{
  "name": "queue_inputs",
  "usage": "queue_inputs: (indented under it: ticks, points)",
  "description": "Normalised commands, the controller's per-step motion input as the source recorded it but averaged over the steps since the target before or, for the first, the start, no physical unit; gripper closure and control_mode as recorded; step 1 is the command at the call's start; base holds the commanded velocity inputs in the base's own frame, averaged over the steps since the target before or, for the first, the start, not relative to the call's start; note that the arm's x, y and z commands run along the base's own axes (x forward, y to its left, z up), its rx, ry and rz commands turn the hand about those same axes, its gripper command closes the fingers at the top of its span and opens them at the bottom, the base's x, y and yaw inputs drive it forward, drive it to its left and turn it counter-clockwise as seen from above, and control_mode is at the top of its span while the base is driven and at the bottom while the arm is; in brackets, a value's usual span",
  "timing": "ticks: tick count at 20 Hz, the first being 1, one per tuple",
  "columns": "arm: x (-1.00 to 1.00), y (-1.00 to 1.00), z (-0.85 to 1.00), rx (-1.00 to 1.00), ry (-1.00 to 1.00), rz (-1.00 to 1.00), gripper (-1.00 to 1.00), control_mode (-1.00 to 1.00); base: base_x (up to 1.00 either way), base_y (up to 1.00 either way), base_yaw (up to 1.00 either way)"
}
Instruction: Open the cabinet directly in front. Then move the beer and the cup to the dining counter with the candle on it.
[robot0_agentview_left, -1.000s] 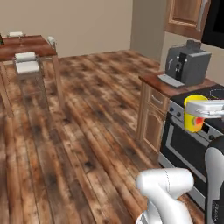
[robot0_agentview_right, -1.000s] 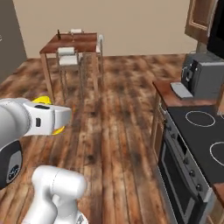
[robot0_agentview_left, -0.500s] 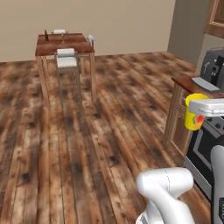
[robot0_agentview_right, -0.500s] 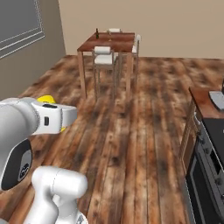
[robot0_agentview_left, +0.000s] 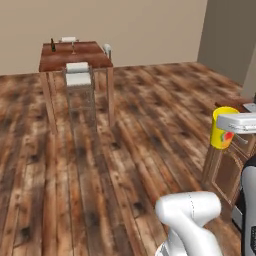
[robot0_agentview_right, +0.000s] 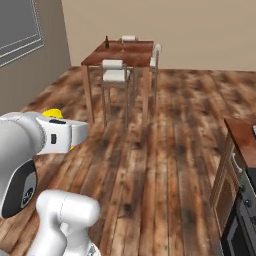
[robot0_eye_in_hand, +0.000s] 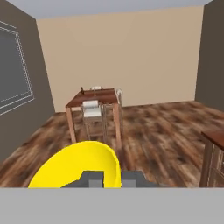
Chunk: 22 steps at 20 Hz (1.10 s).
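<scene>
cup: bright yellow tumbler with a red-orange mark on its side, carried in the air well short of the dining counter, across a stretch of open floor; in the hand view its round open rim sits right at the fingertips.
gripper: jaws drawn in close on the cup's wall near the rim, gripping it; the two dark tips stand just beside each other in the hand view.
cup handling: judged light, stiff and thin-walled; smooth and likely a bit slippery, so a pinch on the rim wall could let it swing or slide if the base jolts. A hold lower on the body would be steadier, but the rim pinch looks adequate for an empty cup.
dining counter: landmark; rectangular, glossy reddish-brown wood-grain top on slim legs, standing against the far beige wall.
beer: small dark bottle with a slim neck, upright on the dining counter near its far left corner.
candle: thin pale stick on the dining counter, just beside the beer; holder too small to make out.
chair: white cushioned seat, thin metal frame, tucked against the near side of the dining counter.
floor: mottled brown planks, satin sheen, between the base and the dining counter.
step in hand: judged to be ferrying the cup toward the dining counter; the beer looks already delivered.
set-down spot: bare top on the near half of the dining counter, apart from the beer and candle, looks safest.
</scene>
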Motion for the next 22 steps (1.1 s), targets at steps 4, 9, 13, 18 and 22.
queue_inputs:
  ticks: [4,9,13,18,22]
  points:
    - [0.00,0.00,0.00,0.00,0.00,0.00,1.00,1.00,1.00,0.23,0.00]
    - [0.00,0.00,0.00,0.00,0.00,0.00,1.00,1.00,1.00,0.28,0.00]
    - [0.00,0.00,0.00,0.00,0.00,0.00,1.00,1.00,1.00,0.36,0.00]
    - [0.00,0.00,0.00,0.00,0.00,0.00,1.00,1.00,1.00,0.46,0.01]
    - [0.00,0.00,0.00,0.00,0.00,0.00,1.00,1.00,1.00,0.61,0.03]
